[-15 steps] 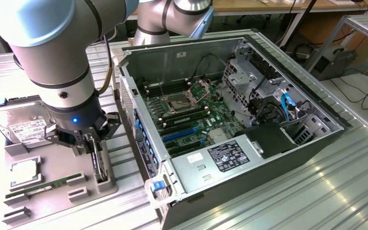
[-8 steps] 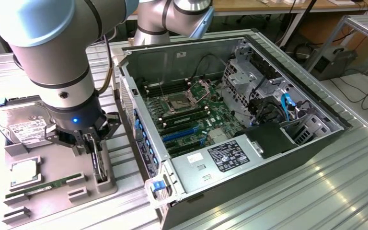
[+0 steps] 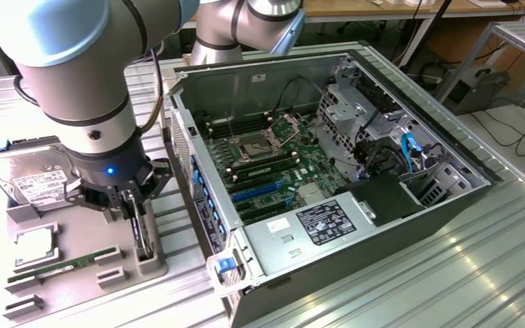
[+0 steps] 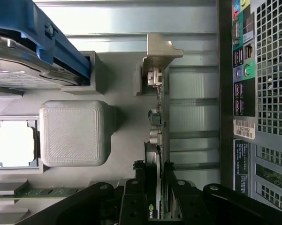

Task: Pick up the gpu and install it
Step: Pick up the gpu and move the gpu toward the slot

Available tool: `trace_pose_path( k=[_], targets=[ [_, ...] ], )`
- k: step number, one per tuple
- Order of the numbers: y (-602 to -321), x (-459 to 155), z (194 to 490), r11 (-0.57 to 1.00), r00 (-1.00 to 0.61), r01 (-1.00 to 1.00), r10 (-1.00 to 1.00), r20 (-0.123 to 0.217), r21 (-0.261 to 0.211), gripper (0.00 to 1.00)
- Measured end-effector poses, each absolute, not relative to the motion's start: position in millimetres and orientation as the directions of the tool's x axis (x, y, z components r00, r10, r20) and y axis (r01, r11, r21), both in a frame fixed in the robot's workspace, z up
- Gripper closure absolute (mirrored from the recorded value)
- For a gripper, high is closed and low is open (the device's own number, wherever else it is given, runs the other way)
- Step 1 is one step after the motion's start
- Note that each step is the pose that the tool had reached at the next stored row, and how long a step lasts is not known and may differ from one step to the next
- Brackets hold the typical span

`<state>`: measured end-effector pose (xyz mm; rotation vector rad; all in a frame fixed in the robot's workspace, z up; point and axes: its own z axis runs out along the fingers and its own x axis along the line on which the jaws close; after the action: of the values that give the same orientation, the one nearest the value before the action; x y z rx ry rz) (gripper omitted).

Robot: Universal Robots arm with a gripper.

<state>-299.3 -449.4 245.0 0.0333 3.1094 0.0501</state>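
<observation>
One end effector (image 4: 154,190): narrow, clamped on both faces of the gpu (image 4: 160,112).
gpu position: upright on edge in a slot of the grey holder (image 3: 85,236), directly beneath the end effector.
grey holder: on the worktop (image 3: 481,273), just beside the open computer case (image 3: 335,171).

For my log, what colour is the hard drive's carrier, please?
The carrier is blue; the wrist view shows it best.

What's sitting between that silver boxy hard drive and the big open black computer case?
In the exterior view, a black gpu card stands on edge in a grey holder tray there, with the gripper closed on its top edge.
</observation>
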Motion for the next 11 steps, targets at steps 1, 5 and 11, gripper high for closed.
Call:
trace_pose_path(
  k=[1,5,11],
  targets=[
    [-449.4,-298.8,245.0,0.999,-0.999,0.014,0.015,-0.031,0.032,0.74],
    [-449.4,-298.1,245.2,0.999,-1.000,0.007,0.008,-0.030,0.033,0.74],
    [-449.4,-294.7,254.8,0.999,-0.999,-0.014,-0.013,-0.030,0.035,0.74]
  ],
)
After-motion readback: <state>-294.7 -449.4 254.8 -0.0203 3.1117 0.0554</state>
